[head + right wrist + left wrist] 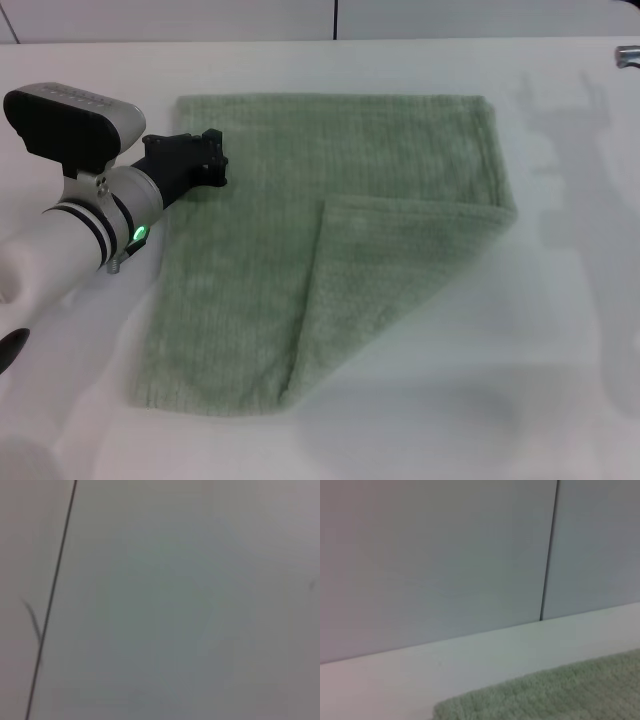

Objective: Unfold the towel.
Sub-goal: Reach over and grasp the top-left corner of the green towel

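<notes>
The pale sage-green towel [290, 170] lies flat on the white table [520, 400] in the head view. Its lower right part is folded over as a triangular flap [390, 290] that lies on top of the rest. My left gripper [205, 160] is low over the towel's left edge, near the far left corner. The left wrist view shows a strip of the towel's edge [560, 695] with the table and the wall behind it. My right gripper is out of view; the right wrist view shows only a plain wall with a dark seam.
A small metal part [628, 55] shows at the far right edge of the table. A grey wall [445, 555] with a vertical seam stands behind the table. Bare white table surrounds the towel on all sides.
</notes>
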Available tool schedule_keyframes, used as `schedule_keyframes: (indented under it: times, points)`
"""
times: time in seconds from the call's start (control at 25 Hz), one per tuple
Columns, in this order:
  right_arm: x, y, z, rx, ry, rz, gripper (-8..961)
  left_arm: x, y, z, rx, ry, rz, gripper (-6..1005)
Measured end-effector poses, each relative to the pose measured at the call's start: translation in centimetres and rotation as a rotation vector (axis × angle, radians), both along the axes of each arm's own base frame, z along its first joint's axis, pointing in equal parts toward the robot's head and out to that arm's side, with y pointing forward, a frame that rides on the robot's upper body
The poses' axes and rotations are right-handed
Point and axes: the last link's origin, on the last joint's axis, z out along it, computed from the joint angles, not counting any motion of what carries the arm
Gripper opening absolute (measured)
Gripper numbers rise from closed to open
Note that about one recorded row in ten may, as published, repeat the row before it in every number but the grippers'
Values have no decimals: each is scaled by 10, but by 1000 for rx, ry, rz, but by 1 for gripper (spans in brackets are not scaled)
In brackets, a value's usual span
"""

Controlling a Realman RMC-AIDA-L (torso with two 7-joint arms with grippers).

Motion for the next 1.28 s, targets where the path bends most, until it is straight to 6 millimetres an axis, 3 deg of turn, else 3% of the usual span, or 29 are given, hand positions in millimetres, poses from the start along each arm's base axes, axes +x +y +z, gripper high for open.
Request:
schedule_keyframes:
  times: [0.52,0.68,0.76,0.8,0.96,1.16,1.28]
  points:
    - [-22,20,-14,-226,21,-43,792,-5,0,-2,-14,32,36,-2]
    - [-47,34,-26,-421,12,-57,791,-6,0,-2,-15,35,36,-2]
    - [-73,39,-28,-571,-7,-56,790,-5,0,-2,-15,33,34,-2]
    - [-73,39,-28,-571,-7,-56,790,-5,0,-2,-15,33,34,-2]
    - [-110,36,-25,-821,-69,-72,789,-6,0,-2,-14,31,37,-2]
    - [-129,37,-17,-1015,-85,-139,788,-6,-1,-2,-14,29,38,-2]
    - [-128,37,-18,-1087,-99,-179,788,-6,-1,-2,-15,30,38,-2]
